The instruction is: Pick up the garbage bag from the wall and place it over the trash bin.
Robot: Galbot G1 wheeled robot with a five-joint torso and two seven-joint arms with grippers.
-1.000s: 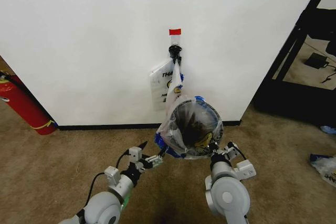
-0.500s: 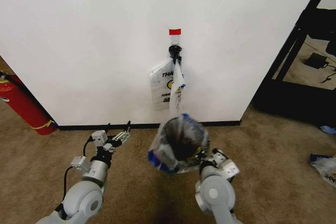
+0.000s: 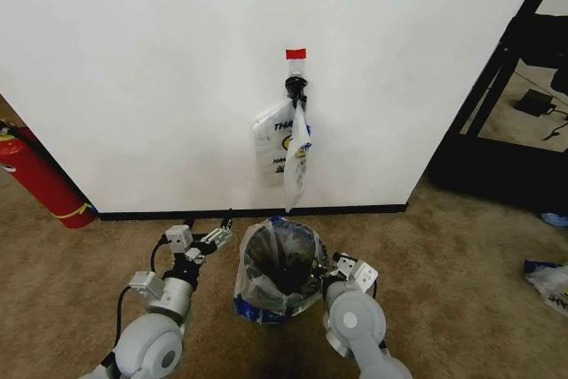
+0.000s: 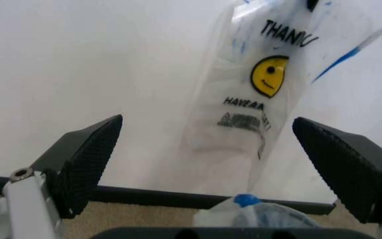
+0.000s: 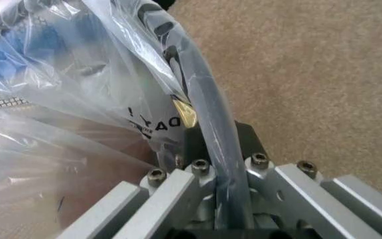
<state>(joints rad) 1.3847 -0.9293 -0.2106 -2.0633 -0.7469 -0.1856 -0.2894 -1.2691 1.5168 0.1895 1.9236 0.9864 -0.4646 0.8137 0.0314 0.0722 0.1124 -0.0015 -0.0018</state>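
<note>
The trash bin (image 3: 282, 259), a small black round bin, stands on the carpet below the wall (image 3: 160, 59). A translucent garbage bag (image 3: 250, 283) is draped over its rim. My right gripper (image 3: 327, 274) is shut on the bin's right rim (image 5: 201, 107) with the bag's plastic (image 5: 78, 84) pinched under it. Left of the bin, my left gripper (image 3: 211, 230) hangs open and apart from it, holding nothing. Between its fingers (image 4: 88, 159) I see another garbage bag (image 4: 260, 84) with a yellow smiley, hanging from the black hook (image 3: 295, 88).
A red tape strip (image 3: 295, 53) sits above the hook. A red fire extinguisher (image 3: 40, 179) leans at the wall's left end. A black frame (image 3: 506, 86) stands at the right, with plastic litter (image 3: 550, 277) on the carpet near it.
The bagged bin has come down from a tilted, raised pose to upright on the carpet, nearer me. My left gripper swung out to the left.
</note>
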